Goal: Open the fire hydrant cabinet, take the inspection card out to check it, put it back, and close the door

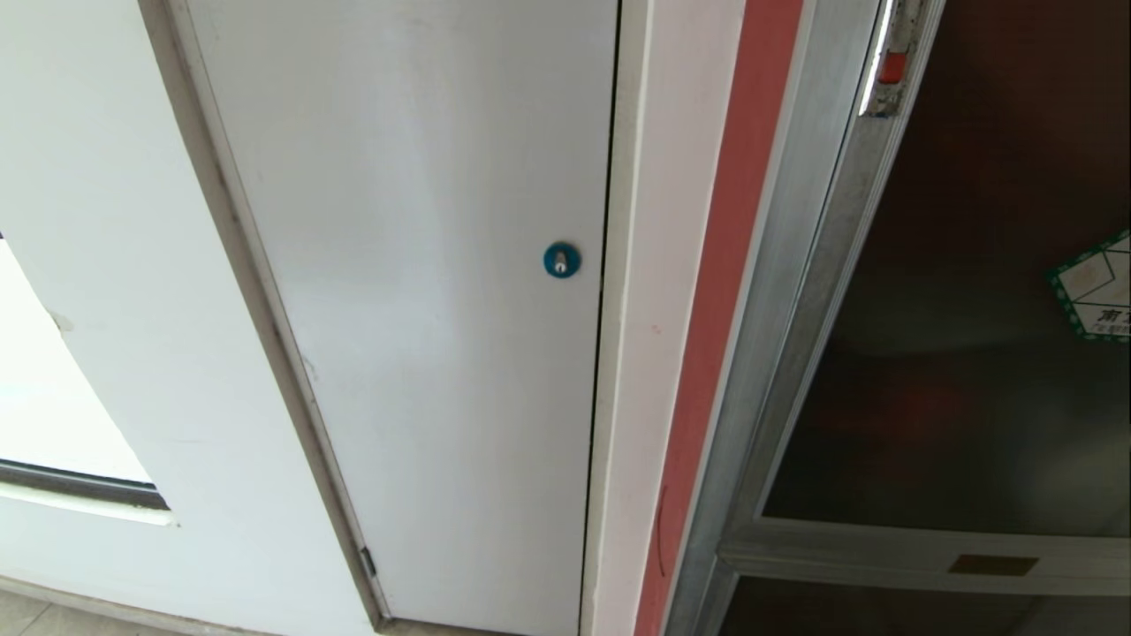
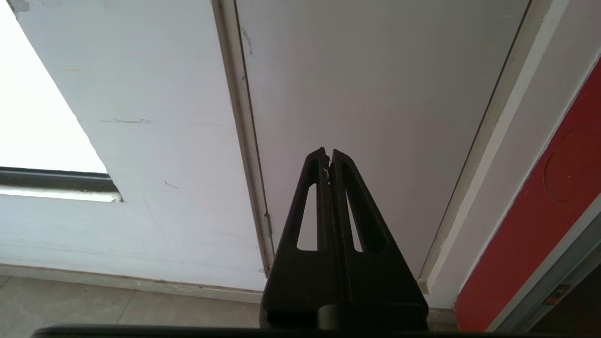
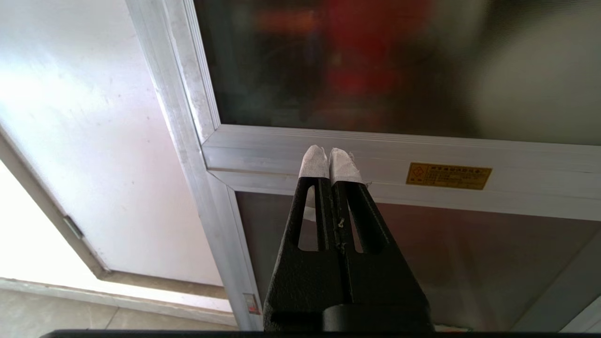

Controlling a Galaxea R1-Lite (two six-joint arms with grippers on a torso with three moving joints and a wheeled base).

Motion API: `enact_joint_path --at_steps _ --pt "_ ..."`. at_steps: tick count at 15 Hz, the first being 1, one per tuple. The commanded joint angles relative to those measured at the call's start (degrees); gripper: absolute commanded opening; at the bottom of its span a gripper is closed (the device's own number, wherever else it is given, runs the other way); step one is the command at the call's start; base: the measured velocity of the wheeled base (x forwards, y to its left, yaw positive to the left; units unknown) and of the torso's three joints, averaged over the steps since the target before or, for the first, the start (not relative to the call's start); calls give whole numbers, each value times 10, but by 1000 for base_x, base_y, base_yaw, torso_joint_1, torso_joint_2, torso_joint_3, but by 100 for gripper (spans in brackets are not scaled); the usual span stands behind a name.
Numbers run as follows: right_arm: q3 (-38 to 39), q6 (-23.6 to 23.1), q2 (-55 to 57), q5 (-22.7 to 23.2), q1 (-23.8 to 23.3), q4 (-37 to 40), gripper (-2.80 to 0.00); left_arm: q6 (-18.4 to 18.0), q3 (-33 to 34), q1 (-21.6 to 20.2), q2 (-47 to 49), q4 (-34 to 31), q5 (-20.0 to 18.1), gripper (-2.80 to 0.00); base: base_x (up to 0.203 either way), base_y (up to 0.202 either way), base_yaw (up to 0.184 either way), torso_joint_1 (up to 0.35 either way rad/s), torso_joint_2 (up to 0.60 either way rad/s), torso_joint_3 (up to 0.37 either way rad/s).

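Head view is filled mostly by a plain pale grey panel (image 1: pixel 415 309) with a blue round lock (image 1: pixel 562 260); the fire hydrant cabinet (image 1: pixel 778 353) is cut off at the right. Its door (image 1: pixel 972 353), dark tinted glass in brushed aluminium, is seen shut, contents blurred to red smears. Both grippers are pressed together and empty: the right gripper (image 3: pixel 329 157), tips wrapped in white, before the door's lower rail, the left gripper (image 2: pixel 328 154) before the grey panel.

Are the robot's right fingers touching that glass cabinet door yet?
Cannot tell. In the right wrist view the shut right gripper overlaps the door frame, but no view shows contact or gap.
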State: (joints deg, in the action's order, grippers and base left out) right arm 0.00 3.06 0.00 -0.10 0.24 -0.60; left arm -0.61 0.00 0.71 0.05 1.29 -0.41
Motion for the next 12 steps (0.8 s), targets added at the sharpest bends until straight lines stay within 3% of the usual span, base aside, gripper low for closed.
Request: enact_joint_path --at_steps 1,12 --pt "2 0 0 0 0 0 -280 0 8 0 0 0 0 -280 0 0 0 0 0 0" --pt "-1 0 0 -2 0 1 -280 0 8 0 0 0 1 -280 0 0 0 0 0 0"
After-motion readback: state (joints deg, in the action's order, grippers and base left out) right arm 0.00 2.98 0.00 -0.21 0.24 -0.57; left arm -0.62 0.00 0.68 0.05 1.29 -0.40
